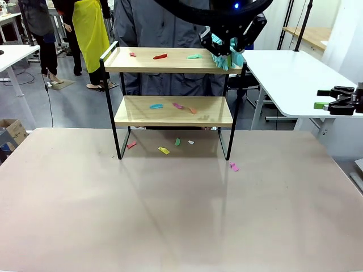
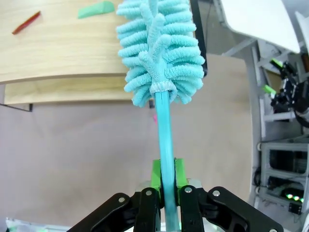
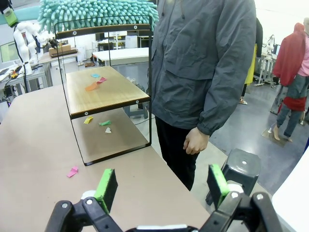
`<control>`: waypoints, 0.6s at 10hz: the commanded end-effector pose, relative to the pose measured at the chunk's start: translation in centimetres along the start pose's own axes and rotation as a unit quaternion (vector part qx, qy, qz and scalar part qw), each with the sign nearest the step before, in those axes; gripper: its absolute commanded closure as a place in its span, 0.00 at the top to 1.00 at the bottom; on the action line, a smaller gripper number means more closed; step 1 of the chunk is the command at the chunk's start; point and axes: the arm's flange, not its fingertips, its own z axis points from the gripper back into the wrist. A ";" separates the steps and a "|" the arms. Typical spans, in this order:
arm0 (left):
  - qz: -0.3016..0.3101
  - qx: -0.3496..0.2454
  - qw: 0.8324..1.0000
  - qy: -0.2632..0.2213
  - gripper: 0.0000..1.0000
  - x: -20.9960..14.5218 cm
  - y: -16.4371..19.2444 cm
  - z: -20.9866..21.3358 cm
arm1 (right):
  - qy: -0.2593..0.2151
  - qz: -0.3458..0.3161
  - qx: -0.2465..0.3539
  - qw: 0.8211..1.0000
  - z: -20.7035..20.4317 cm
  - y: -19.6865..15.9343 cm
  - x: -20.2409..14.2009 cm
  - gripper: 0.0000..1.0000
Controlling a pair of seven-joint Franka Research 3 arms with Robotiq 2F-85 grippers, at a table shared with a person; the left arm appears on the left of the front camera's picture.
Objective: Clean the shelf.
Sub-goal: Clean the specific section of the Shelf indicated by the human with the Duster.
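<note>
My left tool point(image 2: 166, 169) squeezes the stiff stick point(image 2: 165, 125) of a soft duster point(image 2: 159, 48) over the shelf point(image 1: 170, 59), light and tippy I think, best held by its side rail point(image 1: 108, 54); my right tool point(image 3: 161, 186) is wide open, empty.

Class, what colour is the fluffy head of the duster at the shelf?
Turquoise. The duster head shows best in the left wrist view.

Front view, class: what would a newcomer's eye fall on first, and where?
A two-tier wooden shelf stands on the table, coloured paper scraps strewn on both boards and the table beneath. At its top board's right end is a fluffy turquoise duster, its handle gripped in the left tool. A person in a grey jacket stands behind.
</note>
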 end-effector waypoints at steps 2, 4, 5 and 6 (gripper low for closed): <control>0.005 -0.001 1.000 -0.022 0.13 0.0 0.1 0.1 | 0.001 0.002 0.001 1.000 -0.1 0.1 0.2 1.00; -0.009 0.013 1.000 0.005 0.13 0.2 0.7 -0.2 | 0.001 0.002 0.001 1.000 -0.1 0.1 0.2 1.00; -0.011 0.022 1.000 0.017 0.13 0.3 1.6 -0.5 | 0.001 0.002 0.001 1.000 -0.1 0.1 0.2 1.00; -0.006 0.031 0.999 0.019 0.13 0.3 2.7 -0.6 | 0.001 0.002 0.001 1.000 -0.1 0.1 0.2 1.00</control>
